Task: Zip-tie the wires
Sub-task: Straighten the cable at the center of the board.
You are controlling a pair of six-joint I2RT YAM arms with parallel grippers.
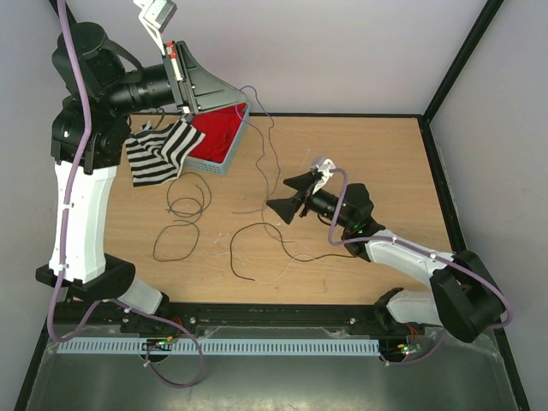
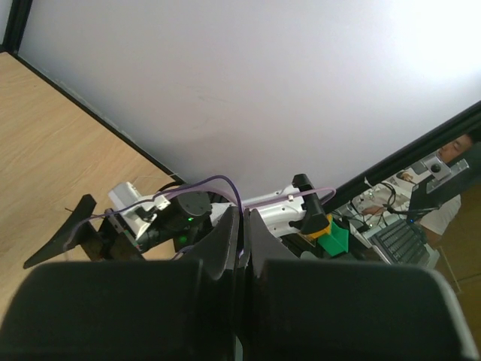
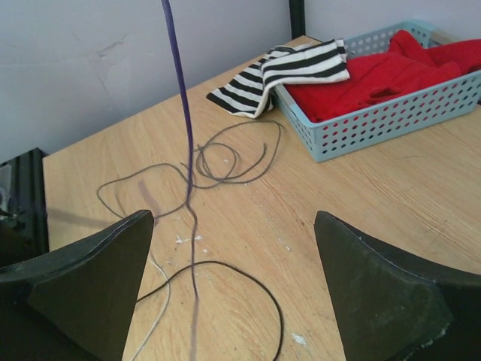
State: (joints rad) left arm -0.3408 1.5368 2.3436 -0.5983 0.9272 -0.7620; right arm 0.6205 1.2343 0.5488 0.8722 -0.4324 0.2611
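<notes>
Shows the right gripper (image 1: 289, 195) well above the wooden table (image 1: 377, 154), fingers wide apart on nothing, facing the wires (image 1: 257, 225): loose black and pale loops lying flat just ahead and spreading leftward, one long strand running away toward the blue basket (image 1: 224, 163) of red cloth. Puts the left gripper (image 2: 242, 226) high at the back left, fingers pressed together, above a striped cloth (image 1: 158, 154). Pale walls behind.

No legible text, label, brand mark, number or sign appears in any of the three views, whether on the tabletop (image 1: 385, 163), the perforated blue basket (image 3: 391, 124), or the striped cloth (image 1: 158, 156).
</notes>
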